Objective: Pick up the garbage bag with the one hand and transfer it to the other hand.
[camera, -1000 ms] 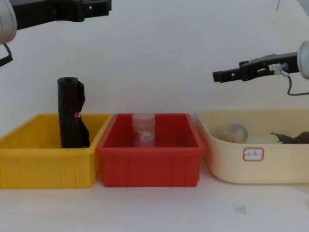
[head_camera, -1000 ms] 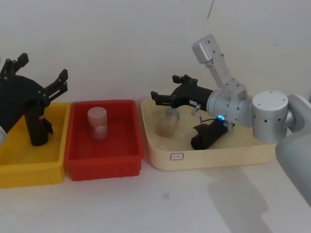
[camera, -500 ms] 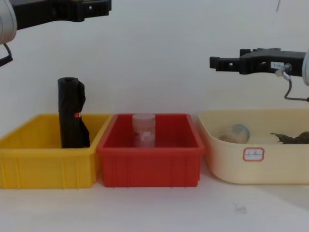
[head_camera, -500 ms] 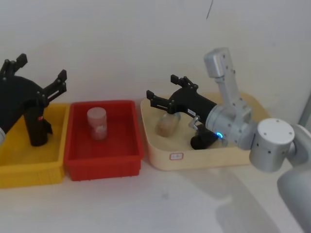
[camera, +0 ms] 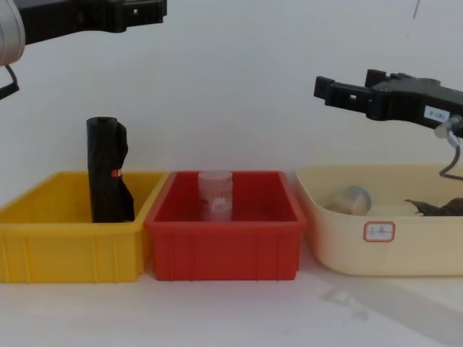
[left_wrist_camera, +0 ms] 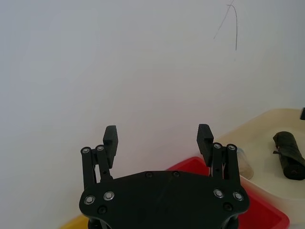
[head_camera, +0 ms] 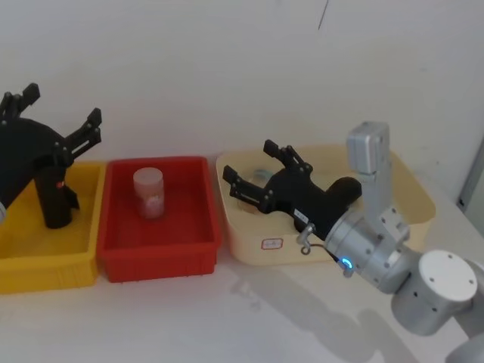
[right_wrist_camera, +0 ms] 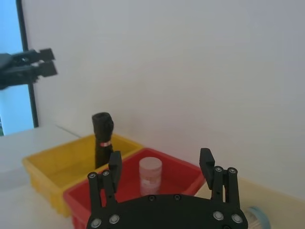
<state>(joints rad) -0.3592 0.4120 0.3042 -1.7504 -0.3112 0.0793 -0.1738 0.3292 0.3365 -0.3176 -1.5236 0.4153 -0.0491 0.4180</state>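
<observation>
head view: the left long black fingered gripper (head_camera: 60, 110) is hovering over the yellow plastic bin (head_camera: 83, 265), fingers spread wide, above an upright black roll with a red mark (head_camera: 54, 200). the right long black fingered gripper (head_camera: 249, 162), fingers likewise apart, is reaching across the cream plastic tray (head_camera: 249, 249).

left wrist view: the plain black garbage bag roll (left_wrist_camera: 288, 155) is lying on its side in that tray, untouched.

chest view: the right gripper is hanging above the tray's rim, likely positioning for a descent. the bag is lying well apart from the left gripper, so the pickup is not yet begun.
</observation>
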